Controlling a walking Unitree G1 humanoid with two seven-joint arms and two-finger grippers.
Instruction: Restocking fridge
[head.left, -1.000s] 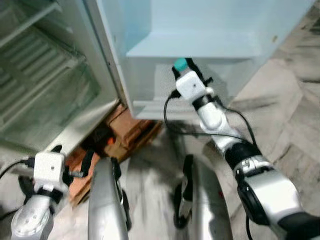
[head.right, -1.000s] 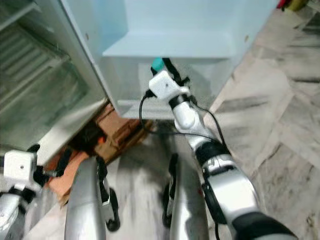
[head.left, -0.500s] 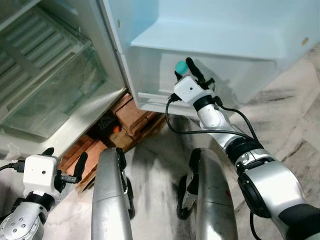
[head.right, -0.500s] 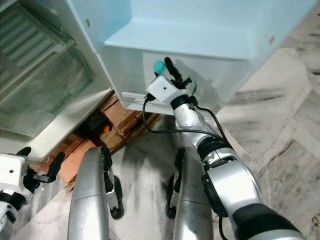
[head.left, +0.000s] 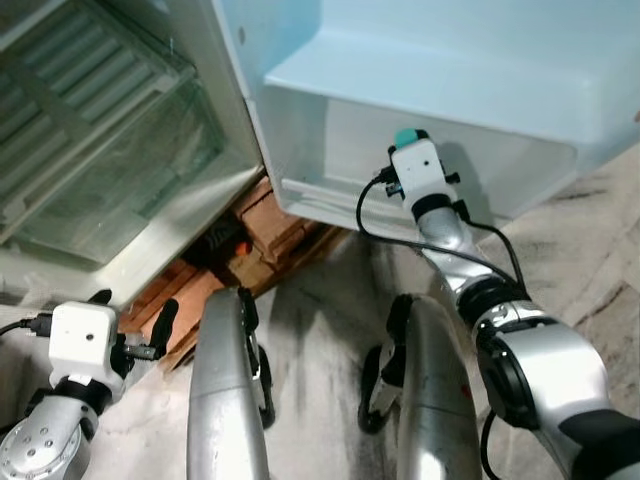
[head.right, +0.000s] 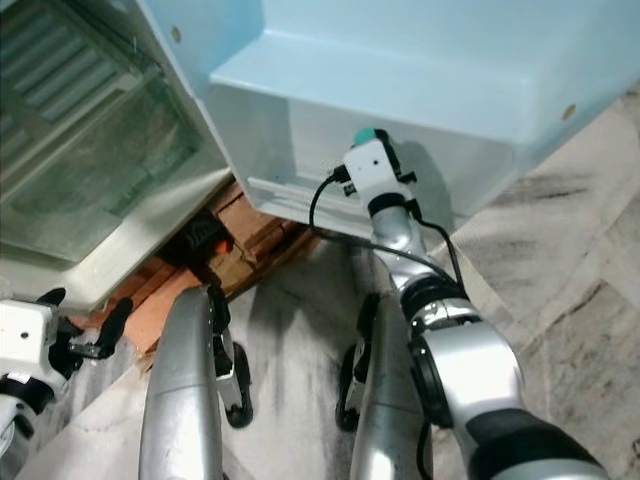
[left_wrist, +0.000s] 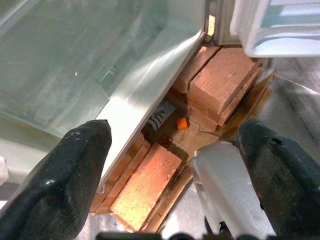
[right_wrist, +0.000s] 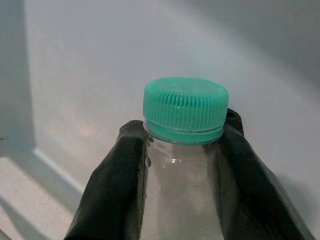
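A clear bottle with a teal cap (right_wrist: 185, 107) is clamped at its neck between the two black fingers (right_wrist: 117, 170) of my right gripper (right_wrist: 182, 150), which is shut on it. In the eye views the cap (head.left: 407, 136) pokes out above the white wrist housing, against the pale wall of the lower shelf (head.left: 320, 150) in the open fridge door. My left gripper (left_wrist: 175, 165) hangs low on my left, open with nothing in it, facing the base of the fridge.
The fridge body with its glass-covered drawer (head.left: 110, 150) is on my left. Red bricks (left_wrist: 220, 82) and cardboard prop it up. My silver legs (head.left: 225, 390) stand on the marble floor (head.left: 590, 250), close to the door.
My right gripper has lowered the bottle into the door shelf. The camera has shifted a little. The left arm has hardly moved.
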